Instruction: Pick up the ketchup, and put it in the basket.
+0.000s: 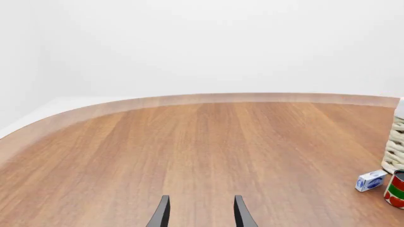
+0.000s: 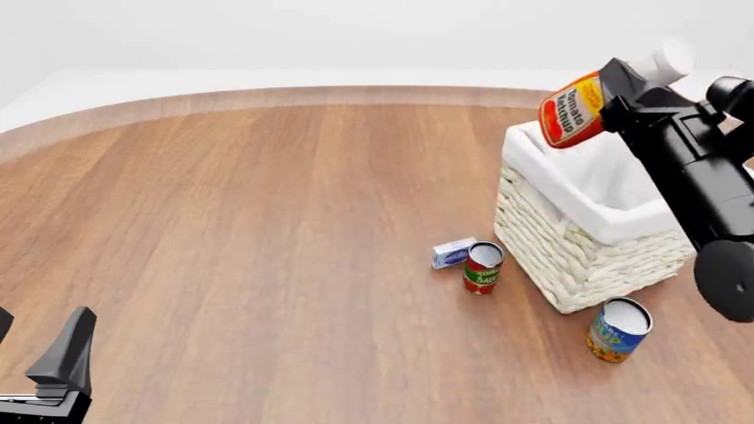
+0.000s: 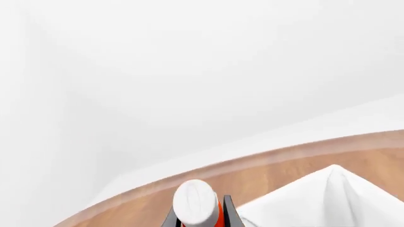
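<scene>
above the basket (image 2: 589,256), the right gripper (image 2: 622,88) pinches the tilted ketchup (image 2: 573,110).

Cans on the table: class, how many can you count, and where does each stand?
2. The tomato sauce can stands beside the small blue box, left of the basket; the blue-and-yellow can stands nearer the camera, before the basket.
</scene>
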